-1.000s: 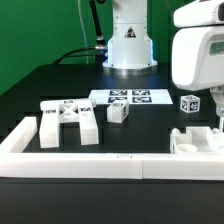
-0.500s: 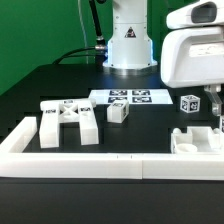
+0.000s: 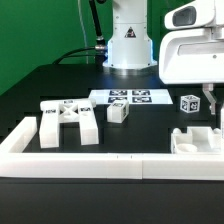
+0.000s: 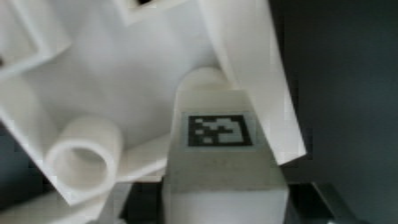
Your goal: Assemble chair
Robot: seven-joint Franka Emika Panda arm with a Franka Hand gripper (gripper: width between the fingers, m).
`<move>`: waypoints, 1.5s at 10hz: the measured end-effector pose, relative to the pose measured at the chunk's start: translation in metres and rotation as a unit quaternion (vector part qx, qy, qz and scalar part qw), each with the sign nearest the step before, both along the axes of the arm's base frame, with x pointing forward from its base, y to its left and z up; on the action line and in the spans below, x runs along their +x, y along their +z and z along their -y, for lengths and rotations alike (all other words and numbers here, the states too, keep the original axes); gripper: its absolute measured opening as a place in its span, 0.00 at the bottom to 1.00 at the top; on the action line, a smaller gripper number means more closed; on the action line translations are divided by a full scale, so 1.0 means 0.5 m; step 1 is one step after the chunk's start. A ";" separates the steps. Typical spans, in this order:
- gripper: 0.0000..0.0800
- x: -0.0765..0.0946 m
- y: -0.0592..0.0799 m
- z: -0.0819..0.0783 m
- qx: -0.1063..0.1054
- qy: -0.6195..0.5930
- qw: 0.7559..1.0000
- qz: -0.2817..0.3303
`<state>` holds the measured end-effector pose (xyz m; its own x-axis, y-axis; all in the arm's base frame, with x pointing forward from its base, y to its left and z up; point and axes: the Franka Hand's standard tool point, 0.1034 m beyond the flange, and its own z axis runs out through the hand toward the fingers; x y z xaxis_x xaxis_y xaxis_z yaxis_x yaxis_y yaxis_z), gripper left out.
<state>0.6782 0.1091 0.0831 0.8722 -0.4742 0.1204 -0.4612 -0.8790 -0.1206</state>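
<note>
— Where is the white tagged plastic chair leg?
— Pinched in the half-open gripper, long axis upright, just above the white notched plastic chair part beside the long white border wall, at the exterior view's right.
— Anything changed?
— The gripper has turned in place; the parts haven't moved.

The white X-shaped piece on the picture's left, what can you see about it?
The cross-braced frame is white, blocky and plastic-looking: two thick bars joined by crossed braces, with a black-and-white tag on one end. It lies flat on the black table at the exterior view's left, just behind the white border wall. Nothing holds it.
</note>
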 end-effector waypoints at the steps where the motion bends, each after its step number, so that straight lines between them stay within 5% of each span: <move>1: 0.36 -0.001 0.000 -0.002 0.002 -0.033 0.999 -0.002; 5: 0.36 -0.002 0.000 -0.003 0.015 -0.127 0.992 -0.007; 7: 0.75 0.000 0.002 0.001 0.010 -0.083 0.996 -0.005; 11: 0.81 -0.001 0.003 -0.008 -0.032 0.145 0.989 0.005; 15: 0.81 -0.002 0.001 -0.008 -0.065 0.308 0.949 0.009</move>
<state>0.6772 0.1133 0.0836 0.9762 0.1445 0.1616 0.1456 -0.9893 0.0048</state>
